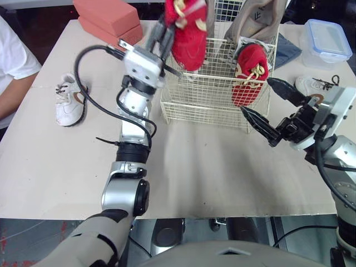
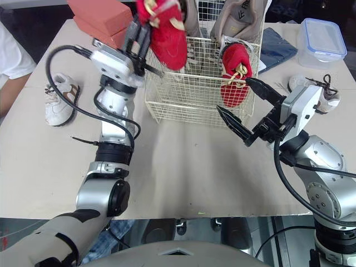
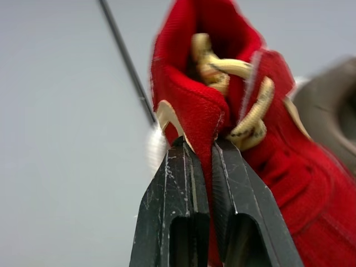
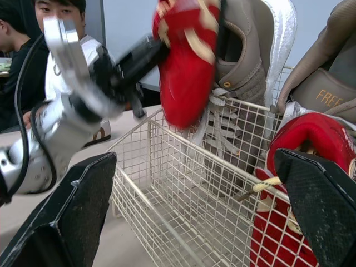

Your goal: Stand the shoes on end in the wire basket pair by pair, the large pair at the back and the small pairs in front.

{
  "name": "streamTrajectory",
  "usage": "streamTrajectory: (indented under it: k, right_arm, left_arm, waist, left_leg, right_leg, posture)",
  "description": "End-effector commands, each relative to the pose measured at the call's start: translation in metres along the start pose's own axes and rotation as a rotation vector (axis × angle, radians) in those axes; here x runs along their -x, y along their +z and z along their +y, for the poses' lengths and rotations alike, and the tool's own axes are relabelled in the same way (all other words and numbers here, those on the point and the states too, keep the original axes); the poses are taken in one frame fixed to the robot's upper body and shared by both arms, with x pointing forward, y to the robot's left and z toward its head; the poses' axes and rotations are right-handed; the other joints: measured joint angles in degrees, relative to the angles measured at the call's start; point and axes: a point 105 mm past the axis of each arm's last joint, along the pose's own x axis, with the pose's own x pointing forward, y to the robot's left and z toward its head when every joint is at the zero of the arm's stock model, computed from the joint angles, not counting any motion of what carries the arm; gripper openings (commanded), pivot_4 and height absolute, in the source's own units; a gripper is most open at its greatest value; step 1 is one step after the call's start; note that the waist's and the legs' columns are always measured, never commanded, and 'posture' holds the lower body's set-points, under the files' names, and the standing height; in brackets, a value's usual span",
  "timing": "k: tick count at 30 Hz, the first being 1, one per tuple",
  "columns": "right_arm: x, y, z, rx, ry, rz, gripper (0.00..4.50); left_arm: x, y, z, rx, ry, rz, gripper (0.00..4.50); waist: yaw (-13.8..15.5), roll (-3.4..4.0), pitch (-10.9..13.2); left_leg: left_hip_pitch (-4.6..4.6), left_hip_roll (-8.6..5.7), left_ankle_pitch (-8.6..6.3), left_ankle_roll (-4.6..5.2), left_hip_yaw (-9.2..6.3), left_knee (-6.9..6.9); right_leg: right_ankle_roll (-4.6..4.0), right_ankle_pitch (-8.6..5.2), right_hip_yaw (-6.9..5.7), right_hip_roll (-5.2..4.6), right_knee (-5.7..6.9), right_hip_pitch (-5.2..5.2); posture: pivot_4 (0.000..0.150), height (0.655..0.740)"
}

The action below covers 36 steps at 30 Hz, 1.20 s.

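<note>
The small red fabric shoe with tan laces (image 1: 186, 33) hangs toe-down, nearly upright, pinched at its collar by the left gripper (image 3: 201, 146) above the front-left of the cream wire basket (image 1: 206, 94), the right gripper (image 1: 257, 95) gaping empty outside its front-right corner.

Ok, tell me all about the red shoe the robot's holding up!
It's a small red shoe of soft-looking fabric with thick cream laces. The left tool pinches its rim beside the opening. It hangs toe-down in the air over the left side of the wire basket.
</note>
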Motion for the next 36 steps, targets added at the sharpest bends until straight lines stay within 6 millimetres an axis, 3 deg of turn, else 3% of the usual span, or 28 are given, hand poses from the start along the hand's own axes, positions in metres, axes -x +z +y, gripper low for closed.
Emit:
streamTrajectory:
  k: [1, 10, 14, 21, 30, 33, 36]
  right_arm:
    - [-0.001, 0.017, 0.002, 0.049, 0.002, -0.055, 4.5]
    - [-0.002, 0.017, 0.001, 0.045, 0.006, -0.056, 4.5]
    - [-0.001, 0.017, 0.0, 0.044, 0.006, -0.055, 4.5]
    - [0.001, 0.016, -0.001, 0.052, -0.003, -0.039, 4.5]
    - [0.002, 0.013, -0.001, 0.051, -0.005, -0.036, 4.5]
    - [0.002, 0.012, -0.002, 0.051, -0.005, -0.036, 4.5]
    - [0.001, 0.011, -0.002, 0.049, 0.0, -0.036, 4.5]
  left_arm:
    - [0.002, 0.009, -0.008, -0.077, -0.029, -0.062, 0.05]
    - [0.008, 0.005, -0.012, -0.11, -0.01, -0.076, 0.05]
    - [0.011, -0.007, -0.014, -0.082, -0.008, -0.015, 0.05]
    - [0.034, -0.026, -0.028, -0.009, -0.131, 0.154, 0.05]
    - [0.063, -0.021, -0.027, 0.117, -0.172, 0.323, 0.05]
    - [0.067, -0.016, -0.03, 0.165, -0.188, 0.352, 1.15]
    - [0.068, -0.016, -0.032, 0.204, -0.21, 0.378, 2.55]
  waist:
    - [-0.11, 0.0, 0.0]
    - [-0.44, 0.0, 0.0]
    - [-0.43, 0.0, 0.0]
    - [-0.66, 0.2, -0.17]
    - [-2.07, 0.74, -0.61]
    - [-2.06, 0.8, -0.69]
    - [-1.5, 0.79, -0.72]
  left_leg:
    - [0.0, 0.0, -0.01, 0.01, 0.0, 0.0]
    - [0.01, 0.04, -0.01, 0.02, 0.04, -0.07]
    - [0.01, 0.05, -0.01, 0.02, 0.05, -0.09]
    - [0.08, 0.06, -0.01, 0.02, 0.08, -0.08]
    - [0.27, 0.1, 0.01, -0.03, 0.17, -0.32]
    - [0.28, 0.09, 0.01, -0.02, 0.18, -0.33]
    - [0.25, 0.08, 0.0, -0.01, 0.11, -0.31]
  right_leg:
    - [0.0, 0.0, 0.0, 0.0, 0.0, -0.01]
    - [0.0, 0.0, -0.05, 0.0, -0.01, -0.07]
    - [0.0, 0.0, -0.08, 0.0, -0.02, -0.07]
    - [0.0, 0.0, -0.08, -0.02, 0.04, -0.05]
    - [0.0, -0.01, 0.21, 0.1, -0.01, -0.07]
    - [0.0, -0.01, 0.23, 0.11, -0.02, -0.07]
    - [0.02, -0.02, 0.22, 0.09, -0.01, -0.05]
  posture:
    - [0.15, 0.686]
    - [0.15, 0.686]
    - [0.15, 0.686]
    - [0.15, 0.686]
    - [0.15, 0.686]
    - [0.15, 0.686]
    - [0.15, 0.686]
